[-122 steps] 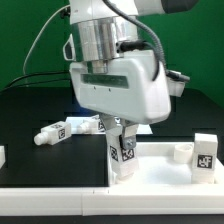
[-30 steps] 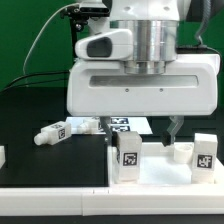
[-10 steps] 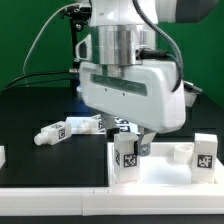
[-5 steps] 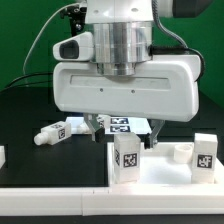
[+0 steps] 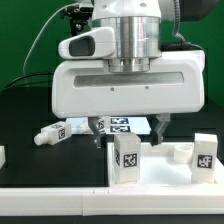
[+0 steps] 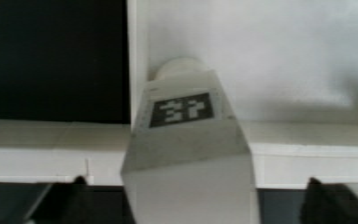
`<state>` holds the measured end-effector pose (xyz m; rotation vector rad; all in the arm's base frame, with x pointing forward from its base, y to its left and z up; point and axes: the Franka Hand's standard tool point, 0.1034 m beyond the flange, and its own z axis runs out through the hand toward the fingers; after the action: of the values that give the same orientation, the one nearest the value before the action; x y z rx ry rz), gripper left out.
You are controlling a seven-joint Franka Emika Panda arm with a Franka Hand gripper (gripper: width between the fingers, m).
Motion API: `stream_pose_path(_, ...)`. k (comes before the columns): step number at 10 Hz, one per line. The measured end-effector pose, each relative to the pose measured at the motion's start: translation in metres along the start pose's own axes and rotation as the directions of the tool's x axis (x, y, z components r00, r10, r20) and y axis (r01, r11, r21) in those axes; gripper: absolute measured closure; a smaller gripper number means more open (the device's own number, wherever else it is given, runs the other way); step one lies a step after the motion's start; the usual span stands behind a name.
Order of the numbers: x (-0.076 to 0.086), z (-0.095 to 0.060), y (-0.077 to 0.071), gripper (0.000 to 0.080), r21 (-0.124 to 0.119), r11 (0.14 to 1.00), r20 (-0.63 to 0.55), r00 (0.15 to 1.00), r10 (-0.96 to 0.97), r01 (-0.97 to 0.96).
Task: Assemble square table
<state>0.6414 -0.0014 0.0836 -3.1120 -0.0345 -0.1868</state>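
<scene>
White upright leg [image 5: 127, 158] is standing on the square panel [image 5: 165, 175], near the panel's corner at the exterior view's left, with its tag facing the camera. Over it the gripper [image 5: 128, 132] is hanging, its fingers [image 5: 97, 128] spread wide, one to each side of the leg top and gripping nothing. Wrist view is showing this leg centred between the two dark fingertips, clear of both. On the black table [image 5: 30, 110] a second leg [image 5: 52, 133] is lying on its side. At the exterior view's right a third leg [image 5: 205, 152] is standing upright.
</scene>
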Motion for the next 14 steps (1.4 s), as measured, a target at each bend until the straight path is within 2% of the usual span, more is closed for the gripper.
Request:
stream_pose_path(1,0.0,0.0,0.0,0.0373,0.0,1.0,0.0,1.0,0.007,-0.007)
stream_pose_path(2,0.0,0.0,0.0,0.0516,0.0,0.999,0.0,0.999,0.042,-0.042)
stream_pose_path(5,0.0,0.001,0.002,0.0515,-0.001,0.966,-0.002,0.966,0.26,-0.26)
stream_pose_path(6,0.0,0.002,0.003,0.0515,-0.004,0.912,-0.034,0.912,0.409,-0.41)
stream_pose_path(7,0.0,0.002,0.006,0.0515,0.002,0.826,-0.043,0.825,0.563,-0.564)
stream_pose_path(8,-0.002,0.002,0.008,0.0515,0.018,0.678,-0.038,0.677,0.735,-0.735)
stream_pose_path(9,-0.003,0.002,0.012,0.0514,0.056,0.52,-0.038,0.518,0.854,-0.853)
stream_pose_path(10,-0.006,0.001,0.015,0.0514,0.09,0.428,-0.031,0.427,0.904,-0.899)
stream_pose_path(12,-0.008,0.001,0.014,0.0512,0.087,0.349,-0.018,0.349,0.937,-0.933)
stream_pose_path(14,-0.009,0.001,0.014,0.0512,0.082,0.214,0.0,0.214,0.977,-0.973)
